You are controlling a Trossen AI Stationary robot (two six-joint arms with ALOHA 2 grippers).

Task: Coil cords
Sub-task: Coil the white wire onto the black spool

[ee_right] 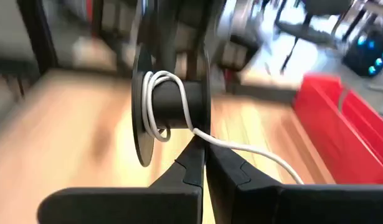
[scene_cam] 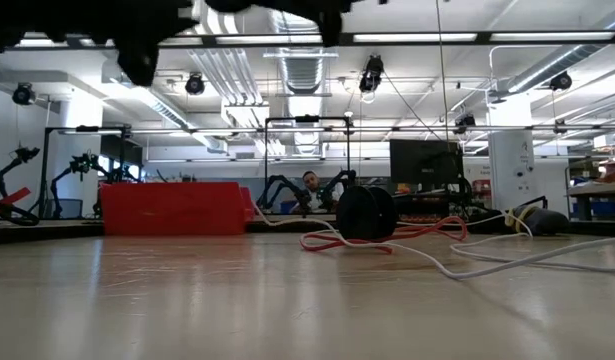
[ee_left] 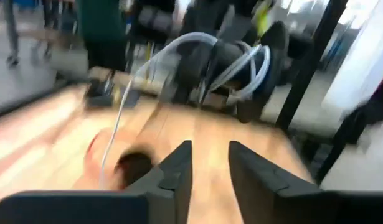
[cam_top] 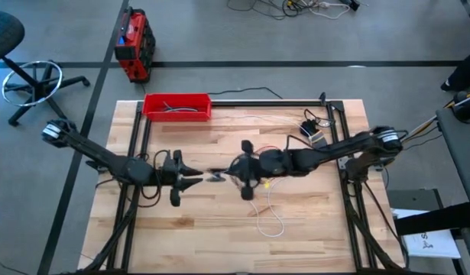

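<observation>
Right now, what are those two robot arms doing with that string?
The right hand holds a black spool up over the middle of the wooden table, with the white cord partly wound on it. The left hand hovers open facing it. The rest of the white cord trails on the table, and the red cord lies loose.

A: What's the counter made of?
B: Pale wooden planks with visible grain, a soft sheen, framed by matt black metal bars.
A: And the spool before the right tool?
B: A black round plastic spool, smooth and matt, wound with a thin white rubbery cord, slightly glossy.
A: The red rectangular bin?
B: Smooth plastic, by its look. The thin red cord looks matt.
</observation>
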